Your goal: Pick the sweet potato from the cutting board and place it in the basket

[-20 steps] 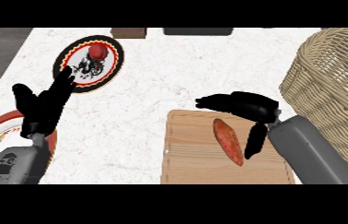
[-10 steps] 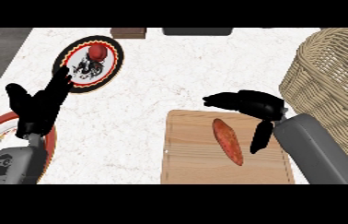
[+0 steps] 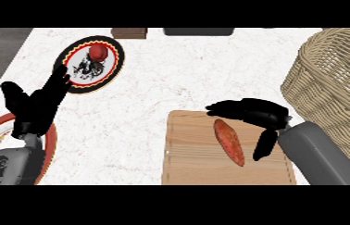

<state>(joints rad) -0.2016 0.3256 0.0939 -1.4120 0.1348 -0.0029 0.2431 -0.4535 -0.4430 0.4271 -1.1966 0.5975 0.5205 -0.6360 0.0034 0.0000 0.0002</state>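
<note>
An orange-red sweet potato [image 3: 229, 141] lies lengthwise on the wooden cutting board [image 3: 191, 159] at the lower middle. My right hand [image 3: 258, 114] hovers over the potato's far end, fingers spread toward the left and thumb hanging down beside the potato's right side; it holds nothing. The woven wicker basket [image 3: 321, 80] stands at the right edge, just beyond that hand. My left hand [image 3: 35, 106] rests open at the left edge, fingers up.
A round black-rimmed plate [image 3: 74, 83] carrying a red tomato [image 3: 97, 52] sits at the upper left. A red-rimmed plate [image 3: 49, 145] shows partly under my left forearm. A brown block [image 3: 129, 32] and a dark tray [image 3: 198, 31] line the far edge.
My right hand has lowered slightly and shifted right, away from the sweet potato, its thumb now beside it. The left hand has drifted a little to the left. The potato has not moved.
</note>
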